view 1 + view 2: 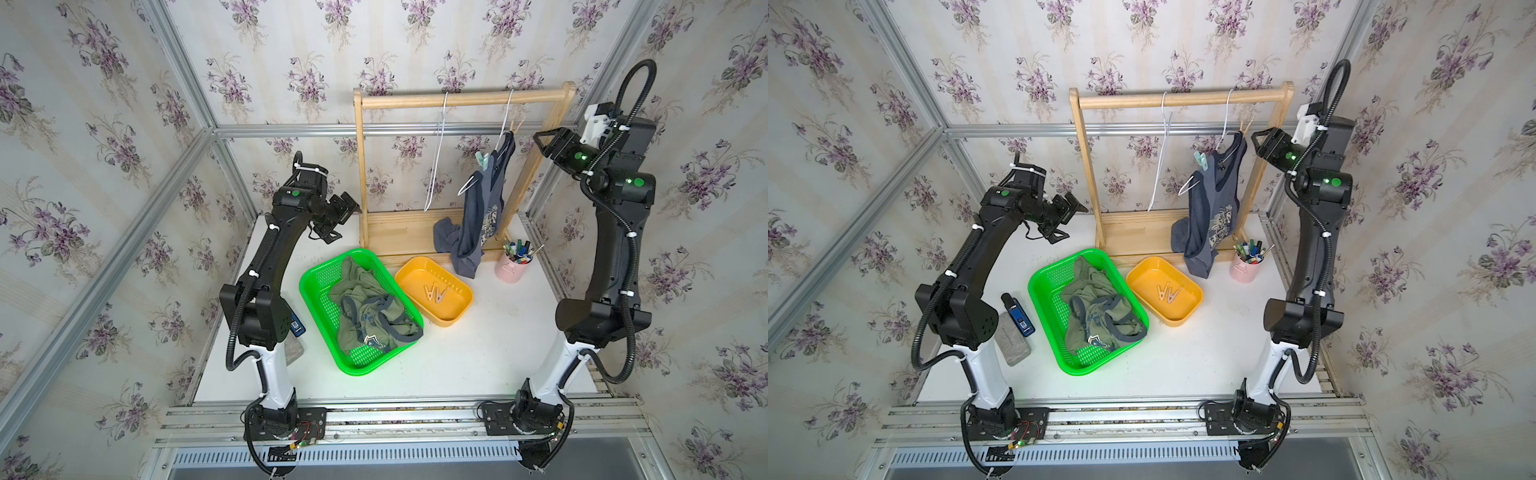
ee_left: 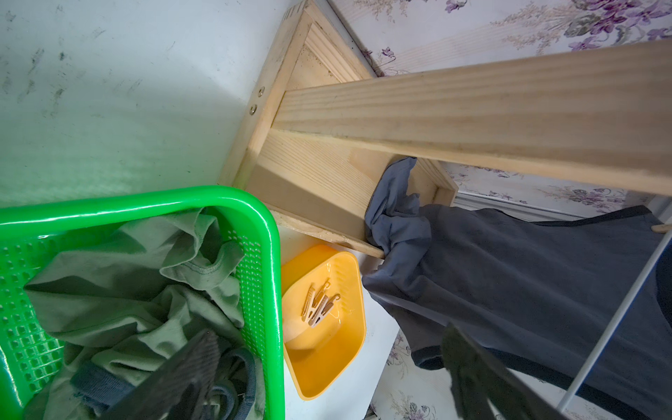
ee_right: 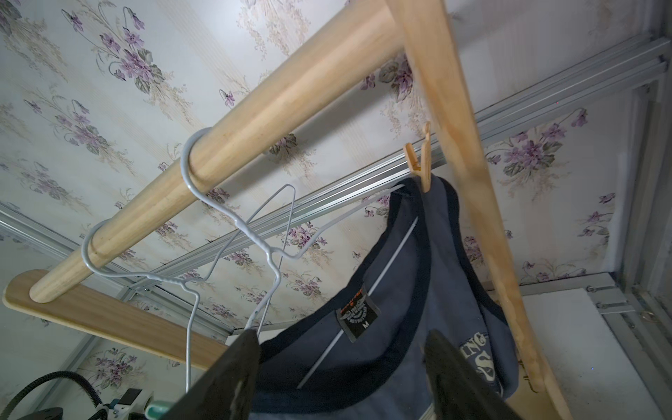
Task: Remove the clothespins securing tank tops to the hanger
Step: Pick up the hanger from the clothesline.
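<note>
A slate blue tank top [image 1: 473, 216] hangs on the right white wire hanger [image 1: 508, 112]. A tan wooden clothespin [image 1: 516, 124] [image 3: 422, 163] pins its upper shoulder. A mint-green clothespin [image 1: 482, 160] pins the lower shoulder. My right gripper [image 1: 540, 143] [image 3: 345, 363] is open, just right of the wooden clothespin, holding nothing. The olive tank top [image 1: 370, 311] lies crumpled in the green basket [image 1: 316, 291]. Loose wooden clothespins [image 1: 434, 293] [image 2: 320, 305] lie in the yellow tray [image 1: 415, 266]. My left gripper [image 1: 345, 220] [image 2: 331, 371] is open and empty, left of the rack.
The wooden rack [image 1: 457, 99] stands at the back with an empty second hanger [image 1: 436, 166]. Its right post [image 1: 536, 166] is close to my right gripper. A pink cup of pens [image 1: 513, 264] stands at its foot. A blue device [image 1: 1021, 318] and a grey block [image 1: 1013, 340] lie left.
</note>
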Tool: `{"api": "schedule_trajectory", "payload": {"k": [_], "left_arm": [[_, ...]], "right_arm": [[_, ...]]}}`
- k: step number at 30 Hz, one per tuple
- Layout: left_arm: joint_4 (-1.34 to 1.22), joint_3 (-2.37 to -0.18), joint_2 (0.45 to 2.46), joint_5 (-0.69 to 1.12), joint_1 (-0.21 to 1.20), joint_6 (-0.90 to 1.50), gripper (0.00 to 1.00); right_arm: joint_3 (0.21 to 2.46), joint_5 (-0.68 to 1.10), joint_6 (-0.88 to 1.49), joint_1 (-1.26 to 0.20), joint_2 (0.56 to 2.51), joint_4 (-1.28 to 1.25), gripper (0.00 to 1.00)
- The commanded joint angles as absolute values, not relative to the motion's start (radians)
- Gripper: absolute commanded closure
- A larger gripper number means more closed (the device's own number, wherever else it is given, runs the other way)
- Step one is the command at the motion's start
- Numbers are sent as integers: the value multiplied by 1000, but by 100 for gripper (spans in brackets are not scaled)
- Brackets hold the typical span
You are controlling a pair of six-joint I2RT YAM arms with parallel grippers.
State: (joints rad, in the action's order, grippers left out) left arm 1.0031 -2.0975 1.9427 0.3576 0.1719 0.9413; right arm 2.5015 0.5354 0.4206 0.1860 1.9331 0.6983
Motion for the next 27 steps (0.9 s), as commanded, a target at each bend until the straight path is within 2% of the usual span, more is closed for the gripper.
{"api": "schedule_trajectory", "payload": {"k": [1, 13, 16, 17, 18, 19, 21, 23, 27], "left_arm": [[1010, -2090, 1931, 349, 173, 928, 2], [1011, -2069, 1913, 339, 171, 920, 2], [1010, -2064, 1908, 337, 170, 920, 2], [1010, -2062, 1906, 336, 170, 917, 2], [1011, -2057, 1903, 336, 170, 916, 2], [1010, -2052, 1900, 335, 169, 916, 2], [1011, -2041, 1890, 330, 169, 914, 2], [1012, -2034, 1882, 323, 168, 910, 2], [1011, -2037, 1879, 322, 169, 910, 2]], "right_arm": [[2502, 555, 467, 145, 1945, 642, 28], [2502, 589, 621, 31, 2033, 545, 28], [2503, 601, 644, 19, 2060, 521, 32], [2505, 605, 647, 16, 2066, 509, 37], [2505, 608, 651, 14, 2071, 500, 45], [2505, 612, 653, 14, 2072, 492, 55], [2507, 605, 651, 14, 2067, 485, 83], [2506, 603, 637, 14, 2057, 481, 100], [2508, 647, 599, 14, 2035, 479, 100]]}}
